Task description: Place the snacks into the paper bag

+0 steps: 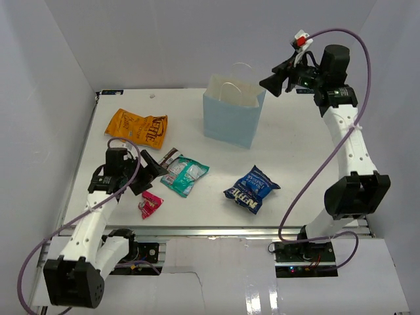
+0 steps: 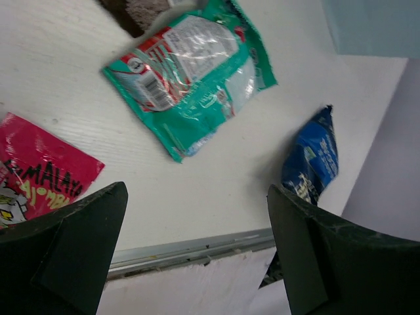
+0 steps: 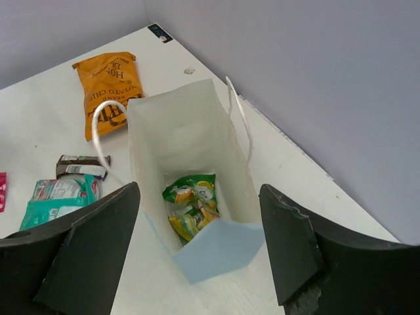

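The light blue paper bag stands upright at the back centre. In the right wrist view a yellow-green pouch lies on the bottom of the paper bag. My right gripper is open and empty, held high above the bag's right side. On the table lie an orange chip bag, a brown bar, a teal-white pouch, a blue chip bag and a pink wrapper. My left gripper is open and empty, well above the table between the pink wrapper and the teal-white pouch.
The table's front metal rail runs along its edge. White walls enclose the table on the left, back and right. The bag's white string handles stand up over its rim.
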{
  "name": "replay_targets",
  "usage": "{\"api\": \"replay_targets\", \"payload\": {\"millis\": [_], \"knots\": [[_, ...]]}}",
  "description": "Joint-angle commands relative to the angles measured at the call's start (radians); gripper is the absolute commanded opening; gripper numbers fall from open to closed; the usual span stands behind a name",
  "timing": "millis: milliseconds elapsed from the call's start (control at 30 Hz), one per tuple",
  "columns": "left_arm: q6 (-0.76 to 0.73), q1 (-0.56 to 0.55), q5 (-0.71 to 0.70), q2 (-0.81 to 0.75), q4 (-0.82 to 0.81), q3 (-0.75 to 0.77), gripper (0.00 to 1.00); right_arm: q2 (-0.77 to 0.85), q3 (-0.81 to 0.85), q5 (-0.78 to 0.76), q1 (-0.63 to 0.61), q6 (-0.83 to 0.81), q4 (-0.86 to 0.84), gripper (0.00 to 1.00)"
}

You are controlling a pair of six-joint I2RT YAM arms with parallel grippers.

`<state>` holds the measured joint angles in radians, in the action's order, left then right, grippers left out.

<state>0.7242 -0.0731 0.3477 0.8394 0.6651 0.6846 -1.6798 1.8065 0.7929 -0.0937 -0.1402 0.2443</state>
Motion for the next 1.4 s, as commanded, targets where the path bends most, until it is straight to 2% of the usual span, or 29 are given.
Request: {"api": "replay_targets", "payload": {"millis": [0,133,200,233,367,467,600,833,1067,1300,1367], "knots": [[0.032,-0.002,-0.136,0.119,-0.013,0.027,0.98,0.121,-0.094,0.025,0.032,-0.099,0.118,0.79],[-0.087,-0.016,-0.155,0.269,-0.084,0.114,0.91,0.230,-0.273,0.040,0.130,-0.155,0.167,0.79],[-0.239,-0.022,-0.119,0.332,-0.127,0.185,0.88,0.299,-0.358,0.043,0.147,-0.214,0.188,0.80],[-0.291,-0.031,-0.109,0.390,-0.131,0.211,0.85,0.322,-0.433,0.039,0.155,-0.299,0.225,0.80],[-0.501,-0.056,-0.150,0.483,-0.151,0.294,0.85,0.419,-0.617,0.031,0.166,-0.447,0.282,0.80],[-0.624,-0.088,-0.176,0.541,-0.191,0.308,0.85,0.472,-0.712,0.054,0.169,-0.486,0.314,0.79],[-0.753,-0.160,-0.289,0.651,-0.197,0.375,0.85,0.523,-0.780,0.065,0.170,-0.486,0.320,0.79],[-0.789,-0.211,-0.478,0.822,-0.213,0.484,0.82,0.528,-0.814,0.054,0.173,-0.484,0.322,0.79],[-0.761,-0.241,-0.458,0.923,-0.193,0.497,0.64,0.514,-0.819,0.055,0.176,-0.475,0.316,0.79],[-0.735,-0.266,-0.443,0.951,-0.191,0.475,0.61,0.506,-0.825,0.071,0.175,-0.463,0.314,0.79],[-0.733,-0.267,-0.429,0.955,-0.190,0.472,0.57,0.508,-0.828,0.072,0.176,-0.457,0.314,0.79]]}}
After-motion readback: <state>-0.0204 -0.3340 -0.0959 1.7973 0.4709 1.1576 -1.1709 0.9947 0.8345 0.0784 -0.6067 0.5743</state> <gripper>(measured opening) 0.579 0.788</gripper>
